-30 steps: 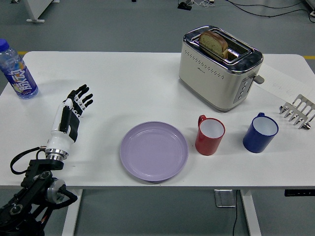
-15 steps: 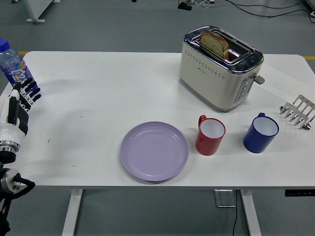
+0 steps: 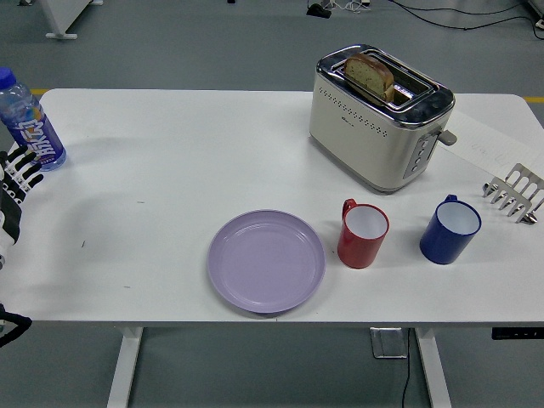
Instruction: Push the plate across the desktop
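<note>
- head view: the purple plate (image 3: 267,261) is sitting near the table's (image 3: 187,153) front edge, well apart from any hand, with nothing on it.
- just right of the plate a red mug (image 3: 363,234) is standing almost against its rim, and further right of the plate a blue mug (image 3: 450,229) is standing apart from the red one.
- behind the plate and to its right a toaster (image 3: 379,116) is holding a slice of bread (image 3: 369,76) in one slot; a metal toast rack (image 3: 514,193) is lying far to the plate's right.
- far to the plate's left a water bottle (image 3: 31,121) is standing upright at the table's corner.
- the left hand (image 3: 14,180) is showing only at the frame's edge, far left of the plate and just below the bottle; its dark fingers are looking loosely spread and are holding nothing.
- the right hand is not showing at all.
- i'd judge the push is not under way here: nothing is touching the plate. any next push would call for the hand reaching in beside the plate's rim and sliding it toward open table, minding the red mug crowding its right side.
</note>
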